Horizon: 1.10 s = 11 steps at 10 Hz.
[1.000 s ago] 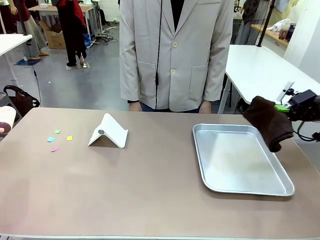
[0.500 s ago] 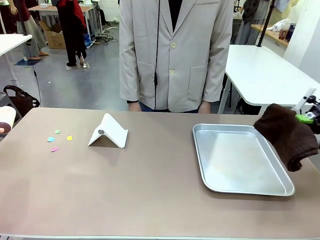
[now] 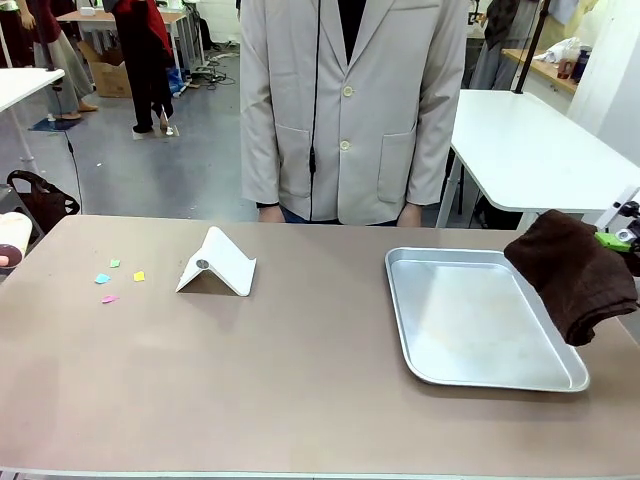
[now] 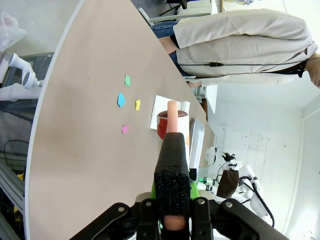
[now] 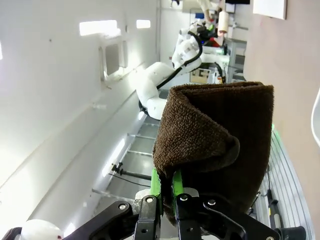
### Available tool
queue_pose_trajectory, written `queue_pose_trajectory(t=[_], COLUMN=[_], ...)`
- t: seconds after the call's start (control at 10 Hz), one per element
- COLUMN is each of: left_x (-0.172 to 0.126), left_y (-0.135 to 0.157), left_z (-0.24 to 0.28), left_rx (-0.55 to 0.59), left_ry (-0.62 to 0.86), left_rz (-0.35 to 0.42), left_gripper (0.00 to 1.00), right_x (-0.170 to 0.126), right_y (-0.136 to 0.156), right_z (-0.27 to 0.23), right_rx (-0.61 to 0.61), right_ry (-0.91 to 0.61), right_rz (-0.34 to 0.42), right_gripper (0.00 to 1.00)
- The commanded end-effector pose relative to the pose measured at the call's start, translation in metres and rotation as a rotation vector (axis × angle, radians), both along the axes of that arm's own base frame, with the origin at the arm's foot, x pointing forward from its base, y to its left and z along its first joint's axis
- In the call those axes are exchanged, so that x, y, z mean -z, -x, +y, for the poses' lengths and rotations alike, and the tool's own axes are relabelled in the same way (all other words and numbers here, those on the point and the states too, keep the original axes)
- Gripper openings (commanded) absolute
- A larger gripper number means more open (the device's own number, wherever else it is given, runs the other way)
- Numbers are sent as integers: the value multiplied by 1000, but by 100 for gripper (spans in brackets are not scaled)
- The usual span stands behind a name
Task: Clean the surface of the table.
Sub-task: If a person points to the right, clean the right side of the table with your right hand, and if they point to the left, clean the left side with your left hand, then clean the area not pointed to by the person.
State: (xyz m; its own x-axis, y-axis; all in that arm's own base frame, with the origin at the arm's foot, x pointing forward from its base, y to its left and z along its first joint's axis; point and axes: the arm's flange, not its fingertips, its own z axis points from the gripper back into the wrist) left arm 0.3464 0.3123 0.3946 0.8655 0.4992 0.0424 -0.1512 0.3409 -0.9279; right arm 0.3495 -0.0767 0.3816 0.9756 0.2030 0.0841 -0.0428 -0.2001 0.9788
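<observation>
Stretching between robot and person, the table (image 3: pixel 300 380) carries paper scraps (image 3: pixel 118 280) near its left edge and a metal tray (image 3: pixel 480 375) near its right. The right gripper (image 5: pixel 166 183) pinches a brown cloth (image 3: pixel 575 275) above that edge; the left gripper (image 4: pixel 172 194) grips a foam-handled tool (image 4: pixel 172 160).

Right gripper (image 3: pixel 612 240) now sits farther right and lower than a second ago; the brown cloth (image 3: pixel 575 272) beneath it hangs longer.
</observation>
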Motion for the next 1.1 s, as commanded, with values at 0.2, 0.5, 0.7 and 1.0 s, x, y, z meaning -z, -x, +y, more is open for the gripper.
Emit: queue_pose_trajectory(t=[0.2, 0.5, 0.7, 1.0], left_x=[-3, -3, -3, -3], left_y=[3, 3, 3, 3], left_z=[-2, -2, -2, -2], left_rx=[12, 12, 12, 12], left_ry=[-6, -6, -6, -6], left_rz=[-13, -13, -13, -13], left_gripper=[0, 0, 0, 0], right_x=[-5, -5, -5, -5], right_y=[0, 0, 0, 0], right_z=[-1, -1, -1, -1], right_rx=[-14, -14, -14, -14], right_ry=[21, 21, 21, 21], right_rz=[-12, -12, -12, -12], right_gripper=[0, 0, 0, 0])
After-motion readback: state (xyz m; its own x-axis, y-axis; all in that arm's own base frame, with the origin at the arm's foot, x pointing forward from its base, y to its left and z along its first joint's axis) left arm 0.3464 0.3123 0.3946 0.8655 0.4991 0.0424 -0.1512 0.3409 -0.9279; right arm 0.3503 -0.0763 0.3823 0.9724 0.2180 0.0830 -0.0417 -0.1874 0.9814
